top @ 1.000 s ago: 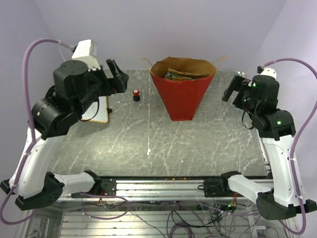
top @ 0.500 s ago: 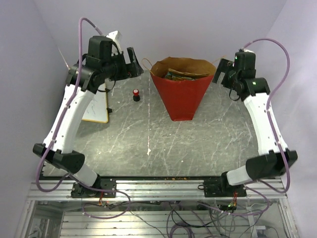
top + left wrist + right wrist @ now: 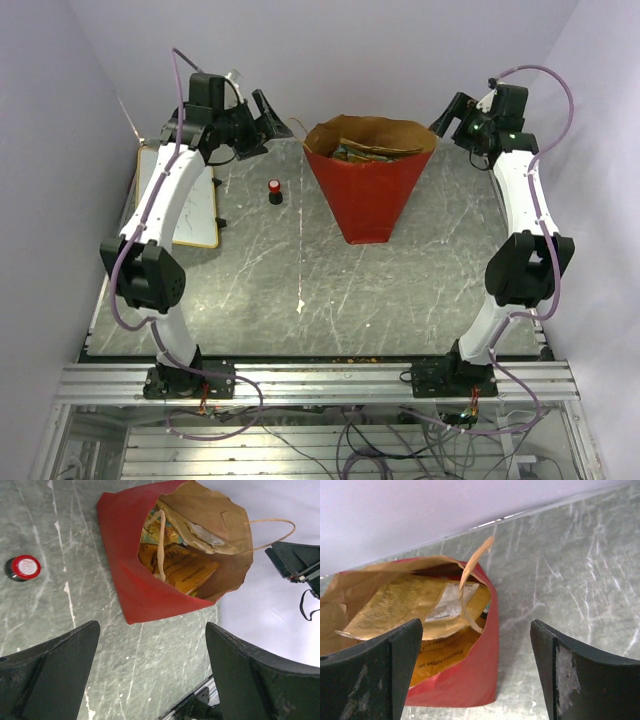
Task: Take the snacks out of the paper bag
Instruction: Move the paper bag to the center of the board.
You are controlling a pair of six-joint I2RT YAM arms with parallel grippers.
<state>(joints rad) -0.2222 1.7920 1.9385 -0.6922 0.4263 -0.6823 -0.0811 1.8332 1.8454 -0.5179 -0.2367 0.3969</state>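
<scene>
Snacks [image 3: 185, 572] inside the paper bag [image 3: 368, 205] (upright, far middle of the table [image 3: 400, 290]), knob [image 3: 274, 190] to its left.

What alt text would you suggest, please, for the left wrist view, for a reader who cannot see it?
A large red paper bag, brown kraft inside, sits open on a grey marbled table, holding yellow foil snack packets. The open left gripper frames the view.

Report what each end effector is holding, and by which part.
Nothing. The left end effector and right end effector are both open and empty, flanking the paper bag.
</scene>
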